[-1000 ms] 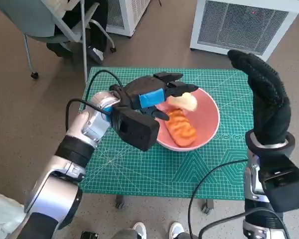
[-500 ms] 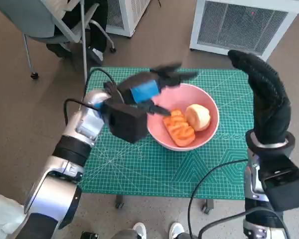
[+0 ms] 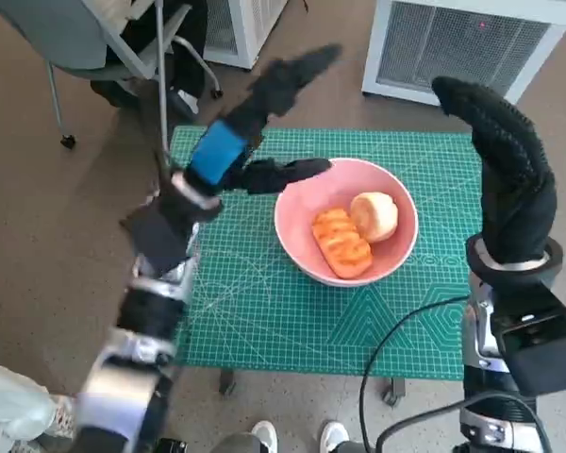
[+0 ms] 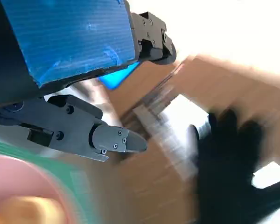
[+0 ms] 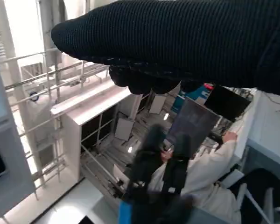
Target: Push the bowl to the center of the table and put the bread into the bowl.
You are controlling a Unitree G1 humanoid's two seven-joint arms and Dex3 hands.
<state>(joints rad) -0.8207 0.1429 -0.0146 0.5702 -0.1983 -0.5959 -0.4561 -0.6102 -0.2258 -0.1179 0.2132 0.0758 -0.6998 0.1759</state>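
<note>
A brown floor runs round a small table (image 3: 264, 321) covered by a green cutting mat, with a white grilled unit (image 3: 453, 47) at the upper right of the head view and a grey chair (image 3: 85, 42) at the upper left. The pink bowl (image 3: 302, 247) sits a little right of the middle of the mat, and inside it lie two pieces — the round pale bread (image 3: 374, 215) toward the right and an orange ridged loaf (image 3: 341, 242) beside it, touching.

The left hand (image 3: 264, 118) is raised over the mat's upper left part, above and left of the bowl, blue tape on its back. Its fingers (image 4: 116, 139) are spread apart and there is nothing between them.

The right hand (image 3: 505, 175) stands upright at the right edge of the frame, over the table's right side, well clear of the bowl. Its gloved fingers are stretched out together, nothing in them.

In the right wrist view a person in a white sleeve (image 5: 210, 172) sits in the lower right, blurred.
</note>
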